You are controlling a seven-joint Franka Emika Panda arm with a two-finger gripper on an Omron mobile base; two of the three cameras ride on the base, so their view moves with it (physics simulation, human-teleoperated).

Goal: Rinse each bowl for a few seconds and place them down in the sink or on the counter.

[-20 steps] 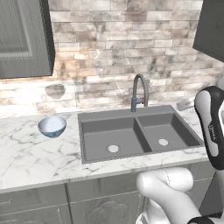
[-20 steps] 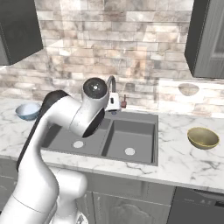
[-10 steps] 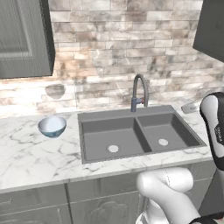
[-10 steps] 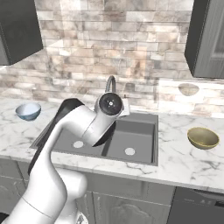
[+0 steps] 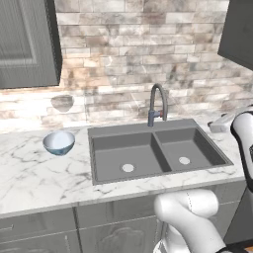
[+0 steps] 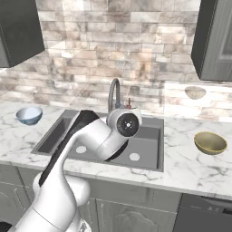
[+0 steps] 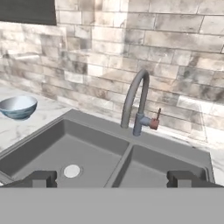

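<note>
The gripper (image 7: 112, 178) hangs above the near edge of the sink (image 7: 109, 157), its two dark fingertips (image 7: 41, 178) spread wide apart with nothing between them, looking toward the arched grey faucet (image 7: 136, 105) at the far rim. The dark double-basin sink (image 5: 153, 150) is set into the white marble counter (image 5: 39, 178), each basin with a pale round drain. The pale blue bowl (image 5: 59, 142) stands upright on the counter to the left of the sink, a little apart from its rim. The olive-tan bowl (image 6: 210, 142) stands upright on the counter to the right of the sink, well apart from the blue one (image 6: 29, 114). Neither bowl is touched by the arm (image 6: 97, 140)
</note>
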